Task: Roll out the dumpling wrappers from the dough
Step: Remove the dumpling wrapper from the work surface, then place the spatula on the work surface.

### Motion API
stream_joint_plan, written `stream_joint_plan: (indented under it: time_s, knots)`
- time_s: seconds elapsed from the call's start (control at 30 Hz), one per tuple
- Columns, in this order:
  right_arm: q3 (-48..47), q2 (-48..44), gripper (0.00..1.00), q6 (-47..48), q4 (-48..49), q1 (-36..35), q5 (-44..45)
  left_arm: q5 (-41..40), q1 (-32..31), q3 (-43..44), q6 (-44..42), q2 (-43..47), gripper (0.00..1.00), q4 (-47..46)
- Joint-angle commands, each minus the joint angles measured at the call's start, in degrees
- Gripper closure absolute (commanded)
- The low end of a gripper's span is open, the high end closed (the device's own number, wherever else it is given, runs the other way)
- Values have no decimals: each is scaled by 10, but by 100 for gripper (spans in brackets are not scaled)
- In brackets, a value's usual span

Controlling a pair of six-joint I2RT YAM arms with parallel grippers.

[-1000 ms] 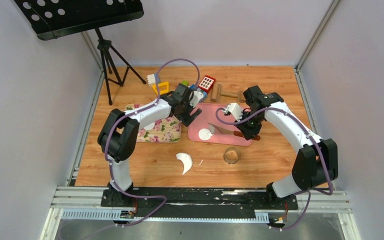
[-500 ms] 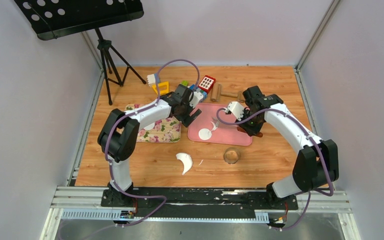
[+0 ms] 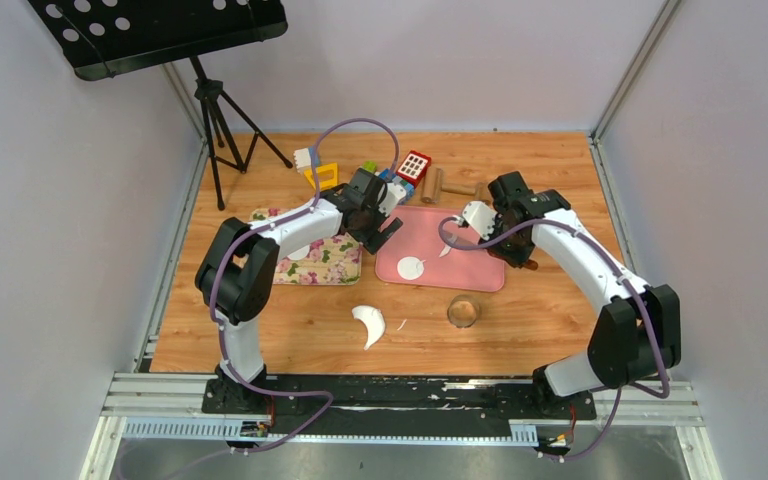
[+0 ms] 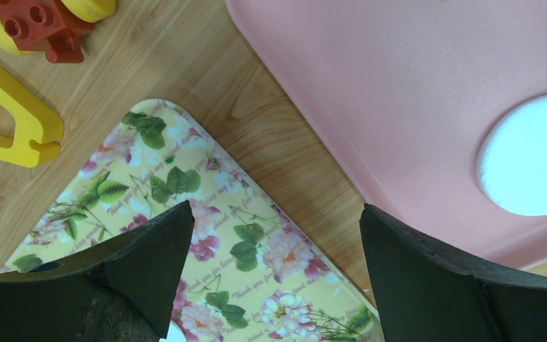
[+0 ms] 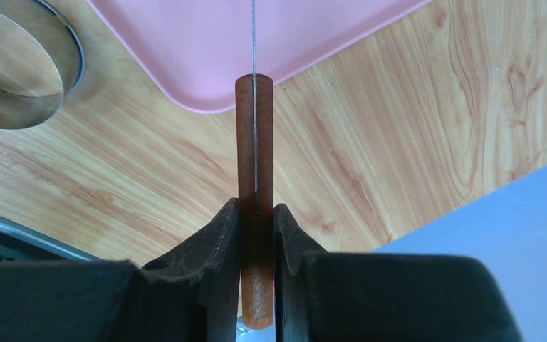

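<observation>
Pale, perhaps lilac walls [image 3: 60, 200] enclose the wooden table [image 3: 540, 320].

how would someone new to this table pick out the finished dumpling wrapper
Start at the pink mat in the middle of the wooden table. Near its near left corner lies the dumpling wrapper, a flat white disc. It is the only round white piece on that mat: the dough on the bare wood in front is a crescent.

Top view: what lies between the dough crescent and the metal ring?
In the top view: bare table, with one tiny white crumb close to the dough crescent, short of the metal ring.
</observation>
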State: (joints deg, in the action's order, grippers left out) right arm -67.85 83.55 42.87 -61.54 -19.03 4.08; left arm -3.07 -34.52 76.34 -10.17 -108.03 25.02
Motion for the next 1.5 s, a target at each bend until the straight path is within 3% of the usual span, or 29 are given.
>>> stream_joint_plan:
  time_s: [0.0,0.13,0.33,0.47,0.83,1.47]
  knots:
    - [-13,-30,100,-12,-18,9,58,-3,-1,3,5,15,6,-11]
    - [-15,-42,100,-8,-38,19,61,-4,-2,3,4,18,6,-10]
    - [-94,-68,100,-31,-95,29,-129,-1,-2,7,5,23,6,-9]
    - [-124,-73,100,-51,-92,29,-174,1,-1,11,4,30,6,-8]
    - [-33,-49,100,-63,-22,29,-298,2,-1,-1,5,45,6,-15]
    - [51,-32,100,-59,29,24,-242,0,-1,-7,8,40,6,-23]
